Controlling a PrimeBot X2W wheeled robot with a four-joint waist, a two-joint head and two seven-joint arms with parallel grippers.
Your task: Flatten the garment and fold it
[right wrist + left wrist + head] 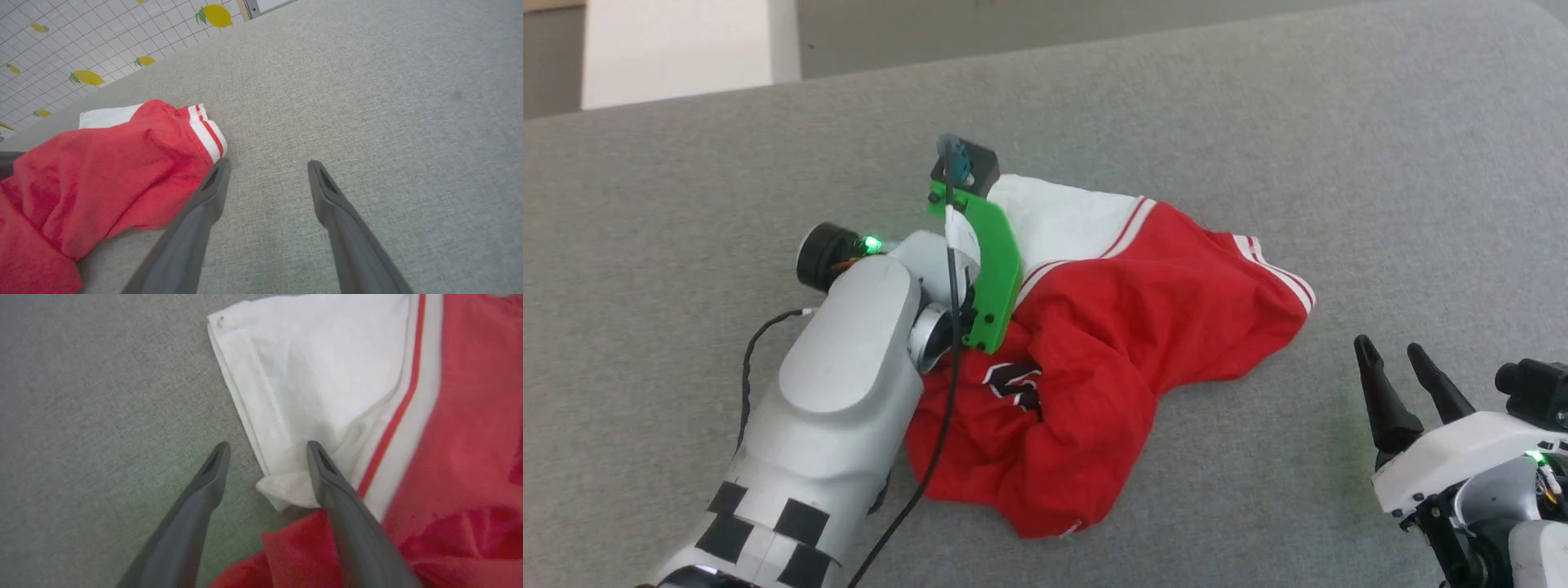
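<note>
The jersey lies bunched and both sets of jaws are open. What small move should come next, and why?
Probably lower the left jaws and close them on the edge of the white panel. They stand open astride it, one finger over the grey surface, one over the fabric; the garment lies crumpled, so a grip there could start pulling it flat.

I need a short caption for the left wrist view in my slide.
Open left tool over the white edge of the garment on a grey surface.
</note>
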